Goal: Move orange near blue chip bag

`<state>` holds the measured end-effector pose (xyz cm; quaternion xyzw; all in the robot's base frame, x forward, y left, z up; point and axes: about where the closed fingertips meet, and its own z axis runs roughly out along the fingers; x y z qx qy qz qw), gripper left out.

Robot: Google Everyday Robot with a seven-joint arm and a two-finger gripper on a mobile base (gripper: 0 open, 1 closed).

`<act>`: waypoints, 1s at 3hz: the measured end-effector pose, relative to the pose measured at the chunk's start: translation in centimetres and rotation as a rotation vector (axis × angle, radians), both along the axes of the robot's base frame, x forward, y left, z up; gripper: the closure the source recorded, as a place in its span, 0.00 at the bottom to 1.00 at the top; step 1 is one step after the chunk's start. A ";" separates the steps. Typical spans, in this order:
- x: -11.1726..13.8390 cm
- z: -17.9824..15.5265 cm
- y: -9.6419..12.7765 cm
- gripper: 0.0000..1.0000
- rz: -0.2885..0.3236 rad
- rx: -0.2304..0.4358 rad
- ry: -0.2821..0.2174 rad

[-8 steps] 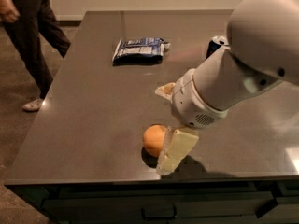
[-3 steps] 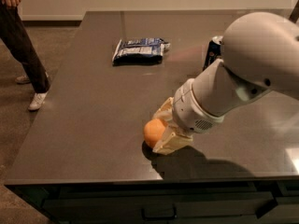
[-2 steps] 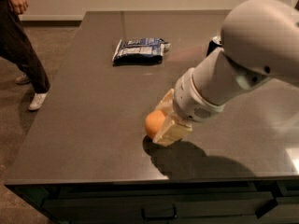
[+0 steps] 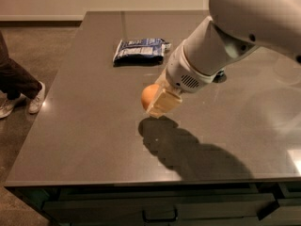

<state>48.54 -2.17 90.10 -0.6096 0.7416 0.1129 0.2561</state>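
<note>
We see the gripper (image 4: 154,101) at the end of the white arm (image 4: 211,51), which reaches in from the upper right and slants down toward the middle of the dark grey table (image 4: 84,140). Its pale fingers (image 4: 164,103) are closed around the orange (image 4: 149,94): one finger lies across the fruit's right side facing us, while the other is hidden behind it, so only the left half of the orange shows. The orange appears to be held a little clear of the tabletop, with the shadow (image 4: 188,149) of arm and fruit spreading over the surface just below and to the right. The blue chip bag (image 4: 139,51) lies flat farther back on the table, behind and slightly left of the orange, apart from it with bare tabletop between the two. A small dark object (image 4: 219,77) peeks out from behind the arm's underside, and we cannot tell what it is. At the left edge, on the floor beside the table, we see a person's leg (image 4: 16,79) in dark trousers and a light shoe (image 4: 35,98). Below the table's front edge runs a drawer with a handle (image 4: 160,216)
</note>
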 end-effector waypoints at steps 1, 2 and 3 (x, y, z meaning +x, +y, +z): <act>0.0 0.0 0.0 1.00 0.000 0.000 0.000; 0.2 0.6 -0.2 1.00 -0.014 -0.043 -0.029; 2.3 1.4 0.2 1.00 -0.038 -0.065 -0.086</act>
